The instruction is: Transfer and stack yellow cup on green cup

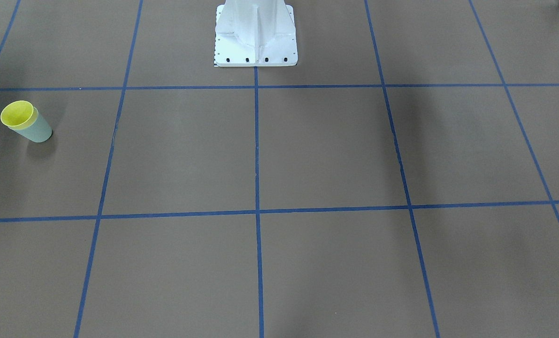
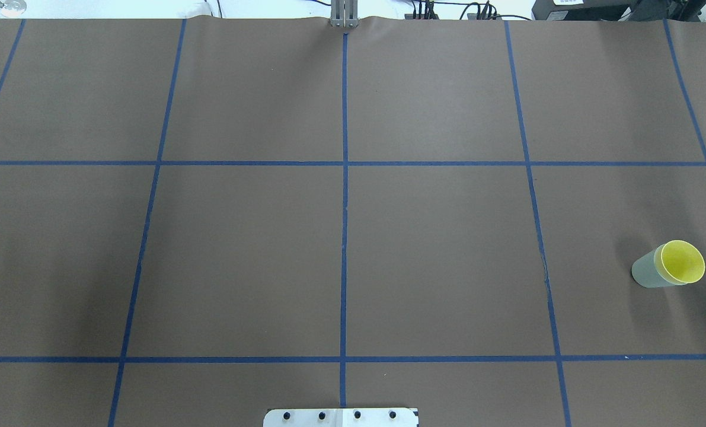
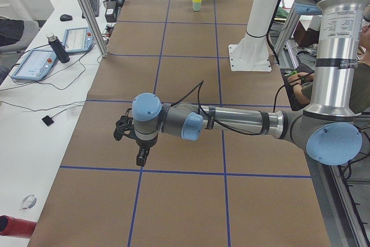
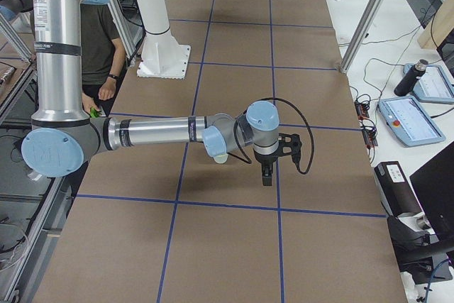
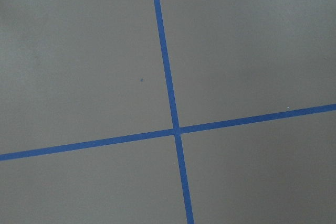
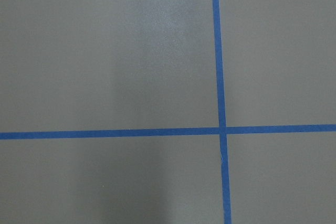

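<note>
The yellow cup (image 1: 17,114) sits nested inside the green cup (image 1: 37,130), and only its rim and inside show. The pair stands upright on the brown table at the robot's right side, seen in the overhead view as yellow cup (image 2: 681,262) in green cup (image 2: 646,274). My left gripper (image 3: 140,157) shows only in the exterior left view, held above the table far from the cups (image 3: 197,2). My right gripper (image 4: 266,175) shows in the exterior right view, above the table just beside the cups (image 4: 221,157), which its arm mostly hides. I cannot tell whether either gripper is open or shut.
The white robot pedestal (image 1: 256,33) stands at the table's robot-side edge. Blue tape lines (image 2: 344,178) divide the brown surface into squares. Both wrist views show only bare table and tape. A side bench with tablets and a bottle (image 3: 58,47) runs along the far edge.
</note>
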Robot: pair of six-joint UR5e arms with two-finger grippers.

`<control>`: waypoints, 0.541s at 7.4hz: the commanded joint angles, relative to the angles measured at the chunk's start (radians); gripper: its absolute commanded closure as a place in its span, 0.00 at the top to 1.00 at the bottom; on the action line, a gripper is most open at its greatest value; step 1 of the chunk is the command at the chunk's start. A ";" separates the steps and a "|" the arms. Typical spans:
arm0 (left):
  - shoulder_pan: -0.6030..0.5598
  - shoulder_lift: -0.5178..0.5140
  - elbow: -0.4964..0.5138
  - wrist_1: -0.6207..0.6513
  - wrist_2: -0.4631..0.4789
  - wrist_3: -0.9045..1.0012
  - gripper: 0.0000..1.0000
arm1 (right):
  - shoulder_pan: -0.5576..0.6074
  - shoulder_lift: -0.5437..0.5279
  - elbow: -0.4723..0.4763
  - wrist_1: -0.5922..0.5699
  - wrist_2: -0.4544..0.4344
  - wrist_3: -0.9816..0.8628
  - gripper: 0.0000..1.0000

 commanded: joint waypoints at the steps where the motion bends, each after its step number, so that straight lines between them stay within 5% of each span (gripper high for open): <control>1: 0.001 0.022 -0.008 -0.002 0.000 0.004 1.00 | 0.000 0.006 -0.002 -0.006 0.012 0.003 0.99; 4: 0.002 0.024 -0.024 0.003 -0.004 0.000 1.00 | 0.000 -0.008 0.004 -0.004 0.053 0.001 0.99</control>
